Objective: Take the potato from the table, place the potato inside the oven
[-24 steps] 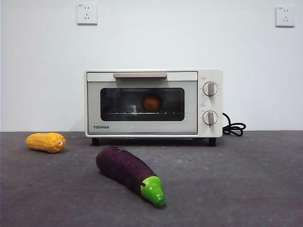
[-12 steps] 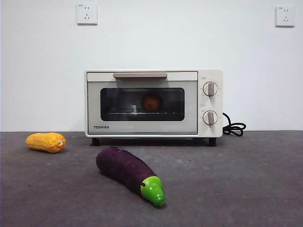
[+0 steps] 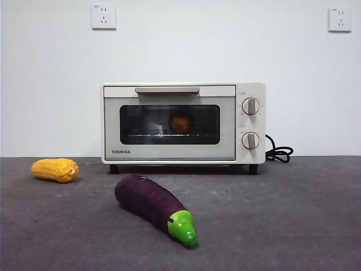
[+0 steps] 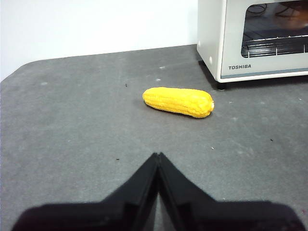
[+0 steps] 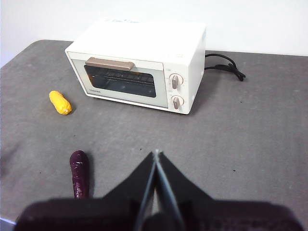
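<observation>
Cream-white oven (image 3: 183,123) at the back of the grey table (image 3: 293,214), against the white wall, door shut, beige bar handle (image 3: 166,90) across the top of the door. Orange-brown potato (image 3: 181,122) inside the oven, on the wire rack, dim behind the dark glass window and roughly in the middle of it. Two round knobs (image 3: 250,106) one above the other on the oven's control side, black cord (image 3: 278,152) coiled on the table just beyond that side. Yellow corn cob (image 3: 54,169) lying on the table off the oven's other side, a little forward of the door and apart from it. Purple eggplant (image 3: 153,206) well in front of the oven door, lying slantwise, green tip pointing away from the oven toward the front camera. Two white wall sockets (image 3: 104,17) high above the oven.

Left gripper (image 4: 158,156) with jaws pressed together and nothing between them, hanging above bare table, the corn cob ahead of it and the oven's corner beyond. Right gripper (image 5: 156,153) likewise closed and empty, held high and well back from the oven's front, looking down on the whole oven, with corn cob and eggplant off to one side. No arm visible in the front view.
</observation>
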